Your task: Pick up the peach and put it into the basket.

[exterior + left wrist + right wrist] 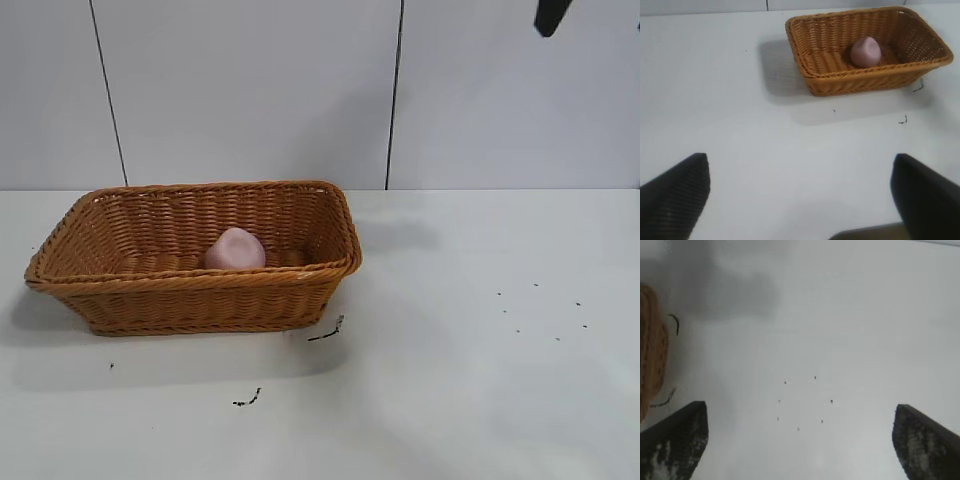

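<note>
The white surface lay nearest, broad and pale, running from the front edge back to the grey panelled wall. On its left half sat the basket, an orange-brown wicker rectangle with flared sides and a thick braided rim, its long side facing front. Inside it, on the woven floor and toward the right of the middle, rested the peach, pale pink and rounded, touched by neither claw.

Only a dark tip of the right arm showed from the front, high in the upper right corner and well apart from the basket. Its claw was spread wide with nothing between the fingers, over bare surface with just an edge of the basket off to one side. The left claw was likewise spread wide and empty, well back from the basket, which showed whole in its wrist view.

A few small dark scraps lay just beside the basket's front right corner, another scrap lay nearer the front, and a scatter of tiny specks dotted the right side.
</note>
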### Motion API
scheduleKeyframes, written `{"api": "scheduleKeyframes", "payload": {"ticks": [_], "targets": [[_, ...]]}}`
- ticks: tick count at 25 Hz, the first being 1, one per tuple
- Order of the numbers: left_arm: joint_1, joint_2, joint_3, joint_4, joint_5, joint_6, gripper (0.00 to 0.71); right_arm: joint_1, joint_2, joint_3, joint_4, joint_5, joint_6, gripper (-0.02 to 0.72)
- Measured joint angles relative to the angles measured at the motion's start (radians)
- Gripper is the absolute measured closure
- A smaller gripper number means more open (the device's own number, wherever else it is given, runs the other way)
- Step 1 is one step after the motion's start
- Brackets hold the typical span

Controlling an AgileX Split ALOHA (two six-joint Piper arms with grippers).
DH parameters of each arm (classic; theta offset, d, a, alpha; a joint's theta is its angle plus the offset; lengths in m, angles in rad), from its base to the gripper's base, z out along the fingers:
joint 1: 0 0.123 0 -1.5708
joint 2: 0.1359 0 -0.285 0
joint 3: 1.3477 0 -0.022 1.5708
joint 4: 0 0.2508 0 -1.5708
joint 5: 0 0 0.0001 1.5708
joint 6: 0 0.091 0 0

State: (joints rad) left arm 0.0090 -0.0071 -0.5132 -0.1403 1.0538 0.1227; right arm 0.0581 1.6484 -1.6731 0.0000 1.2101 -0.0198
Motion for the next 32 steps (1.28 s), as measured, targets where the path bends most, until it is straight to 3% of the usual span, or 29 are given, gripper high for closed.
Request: {"api": "scheduleKeyframes", "payload": {"ticks": [12, 15, 21, 32], "targets": [[0.000, 0.000, 0.000, 0.000, 0.000, 0.000, 0.016, 0.000, -0.697, 0.749, 0.013, 0.003, 0.020, 0.008], [0.000, 0.000, 0.000, 0.000, 0.000, 0.000, 0.016, 0.000, -0.879, 0.899, 0.013, -0.055, 0.020, 0.008], [0.000, 0.000, 0.000, 0.000, 0.000, 0.000, 0.016, 0.000, -1.217, 1.093, 0.016, -0.192, 0.020, 0.008], [0.000, 0.000, 0.000, 0.000, 0.000, 0.000, 0.016, 0.000, -1.551, 1.185, 0.024, -0.191, 0.014, 0.008]]}}
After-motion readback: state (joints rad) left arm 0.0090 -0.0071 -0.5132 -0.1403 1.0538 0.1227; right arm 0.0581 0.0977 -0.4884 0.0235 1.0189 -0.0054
